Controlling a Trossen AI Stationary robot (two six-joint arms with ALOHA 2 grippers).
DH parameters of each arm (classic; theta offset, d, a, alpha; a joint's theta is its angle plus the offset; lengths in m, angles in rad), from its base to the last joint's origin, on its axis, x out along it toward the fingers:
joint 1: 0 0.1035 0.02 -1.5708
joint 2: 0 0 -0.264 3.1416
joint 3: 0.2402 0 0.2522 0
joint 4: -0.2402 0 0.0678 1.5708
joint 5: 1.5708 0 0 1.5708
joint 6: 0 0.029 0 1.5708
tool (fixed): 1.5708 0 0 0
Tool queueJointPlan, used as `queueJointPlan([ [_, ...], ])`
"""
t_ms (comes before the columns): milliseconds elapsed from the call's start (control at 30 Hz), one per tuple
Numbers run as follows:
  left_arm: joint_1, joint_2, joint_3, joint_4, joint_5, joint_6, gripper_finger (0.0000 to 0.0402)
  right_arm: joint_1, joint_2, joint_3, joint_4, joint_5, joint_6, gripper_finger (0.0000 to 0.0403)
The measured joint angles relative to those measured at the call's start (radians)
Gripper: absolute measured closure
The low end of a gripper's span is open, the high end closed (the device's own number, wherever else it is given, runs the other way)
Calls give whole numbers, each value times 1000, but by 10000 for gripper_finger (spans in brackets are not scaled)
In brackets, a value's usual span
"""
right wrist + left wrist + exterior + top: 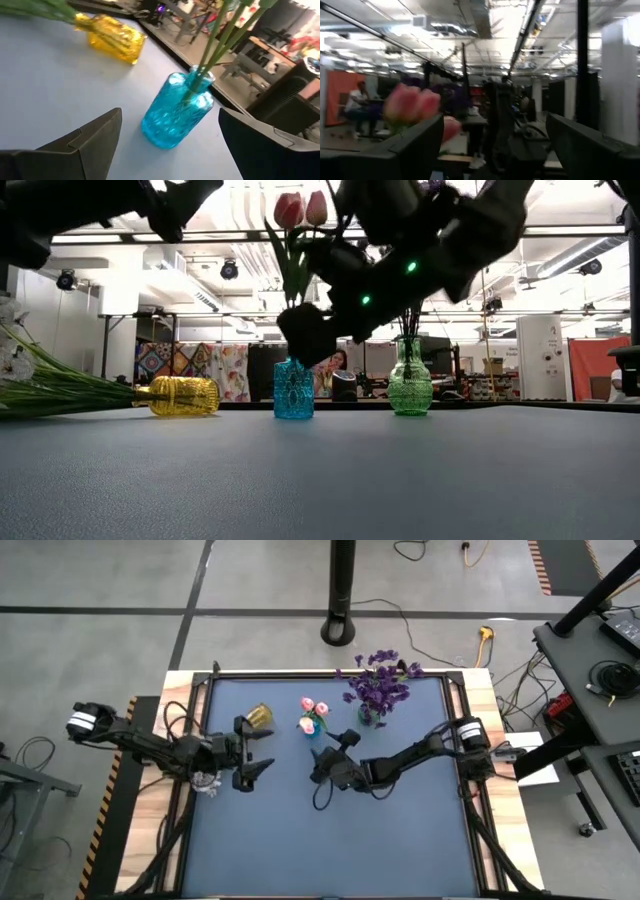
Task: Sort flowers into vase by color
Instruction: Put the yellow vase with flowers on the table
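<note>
High view, right gripper: right gripper [331, 753] near desk centre, fingers spread, holding nothing, aimed toward 11 o'clock at the blue vase [314, 728]
Right wrist view: blue vase [176, 111] sits just ahead between the two spread fingers [90, 137], not touched; green stems rise out of its neck
Left gripper: left gripper [256, 750] at 9 o'clock of desk centre, released wide, empty, pointing toward 3 o'clock
Yellow vase: yellow vase [260, 716] tipped over on its side, at 12 o'clock of the left gripper; low view shows it lying flat [184, 395], neck toward that view's 9 o'clock
White sprigs: white sprigs [206, 780] lie on the desk under the left arm, beside the left gripper; long axis roughly flat along the desk, green stems [60, 388] run toward the yellow vase neck; cannot tell if the ends sit inside it
Pink tulips: pink tulips [313, 712] upright in the blue vase, long axis vertical, buds up
Purple blooms: purple blooms [380, 685] upright in the green vase [410, 385], at 1 o'clock of desk centre
Desk: grey desk [340, 840] otherwise bare toward 6 o'clock
Step (judgement): two colours look sorted; white one undone, its vase is down
Next move (judgement): right the yellow vase, then stand the white sprigs in it; long stems may tip it again
Risk: right gripper close to blue vase, a nudge could topple it
</note>
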Motion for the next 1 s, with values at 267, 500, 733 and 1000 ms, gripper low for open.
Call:
queueJointPlan([
  [267, -143, -20, 123, -359, -296, 1, 70, 102, -106, 0, -262, -6, 117, 85],
  [500, -247, -47, 414, -1238, -565, -287, 70, 193, -204, 0, -489, -37, 223, 80],
  [733, -263, 62, 748, -2236, -512, -918, 70, 278, -293, 0, -606, -65, 275, 85],
  [1000, -251, 224, 860, -2548, -322, -1040, 70, 320, -392, 1, -666, -115, 315, 83],
])
